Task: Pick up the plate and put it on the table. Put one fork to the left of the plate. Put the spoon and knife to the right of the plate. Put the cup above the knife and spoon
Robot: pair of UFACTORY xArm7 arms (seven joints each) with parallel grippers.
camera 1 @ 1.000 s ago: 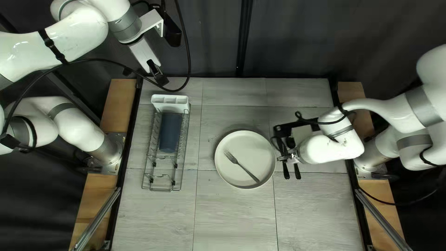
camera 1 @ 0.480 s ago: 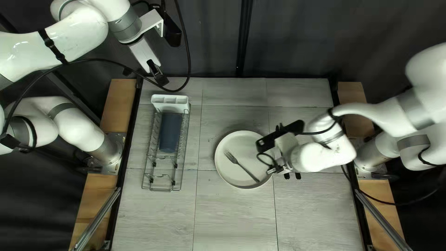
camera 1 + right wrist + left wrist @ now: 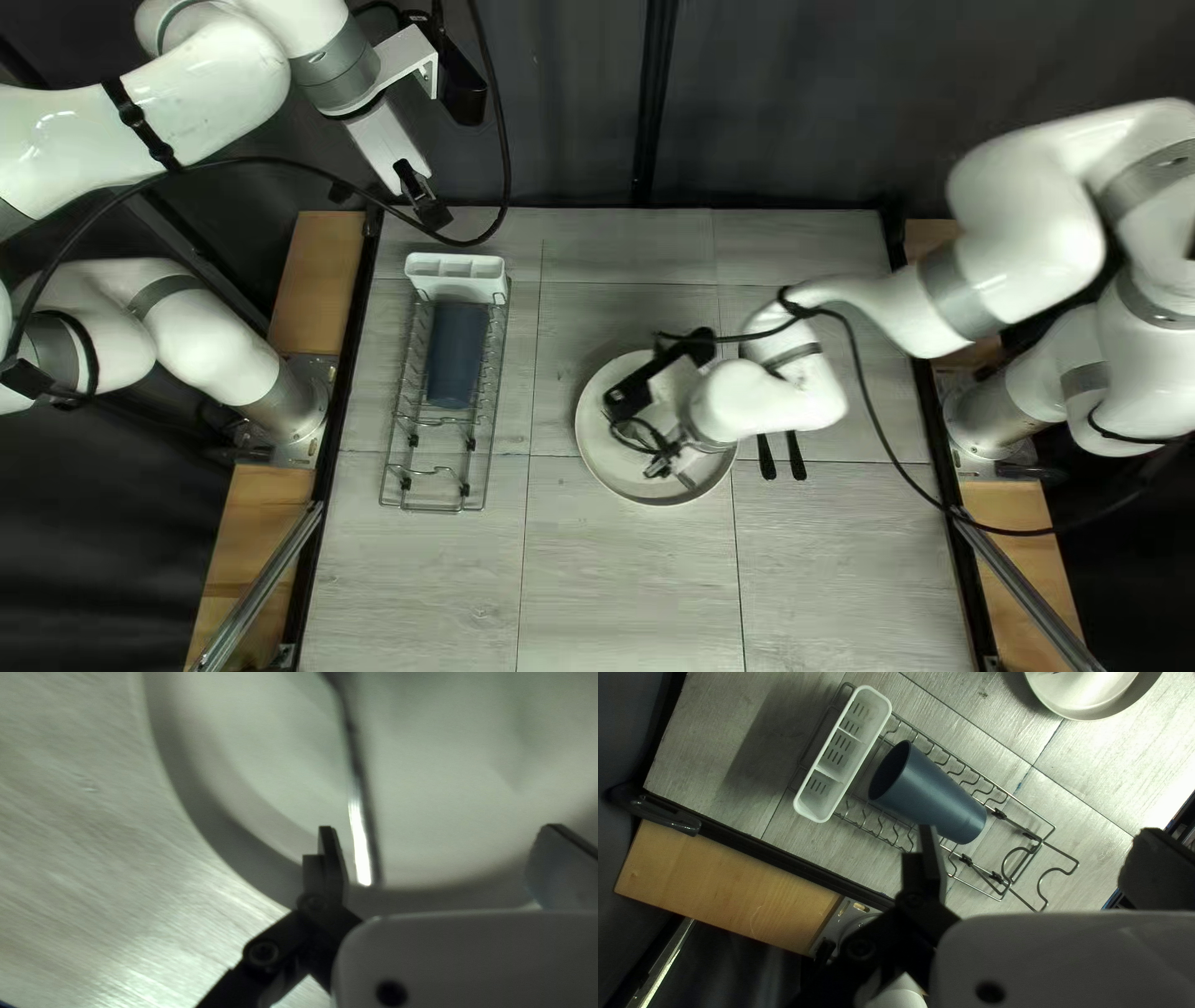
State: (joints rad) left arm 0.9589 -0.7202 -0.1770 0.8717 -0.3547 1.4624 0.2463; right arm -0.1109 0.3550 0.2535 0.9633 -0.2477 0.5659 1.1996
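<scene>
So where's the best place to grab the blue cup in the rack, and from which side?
Grip the cup across its middle, probably from straight above, with a finger down each long side. It lies on its side in the wire rack, its wide mouth toward the white holder, leaving its rounded body exposed from above.

Left arm (image 3: 206, 106), right arm (image 3: 1027, 230): glossy white, rounded segments, grey joint bands (image 3: 956, 293), loose black cables (image 3: 501, 112). Left has black strap (image 3: 141, 125). Finger links (image 3: 896, 927) black, round screws (image 3: 860, 946).
</scene>
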